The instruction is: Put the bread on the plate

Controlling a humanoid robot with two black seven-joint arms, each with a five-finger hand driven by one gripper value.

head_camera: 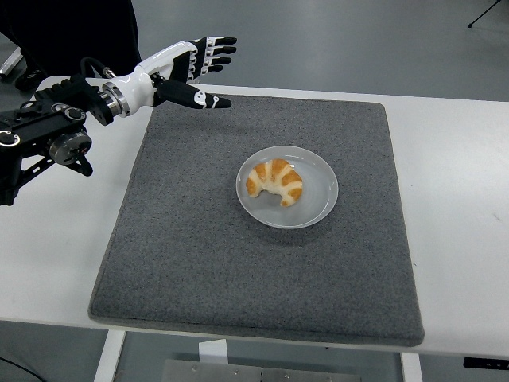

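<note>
You see the bread [275, 181] lying on the plate [318, 203], placement apparently done; your left hand [189, 70] hovers well apart at the mat's [238, 270] far corner, fingers spread, holding nothing.

A robotics lab or test room: a plain white table [461, 159] on metal legs, covered by a grey felt mat [238, 270], stands on a bare grey floor [334, 40], with a tripod foot [487, 14] at top right.
</note>
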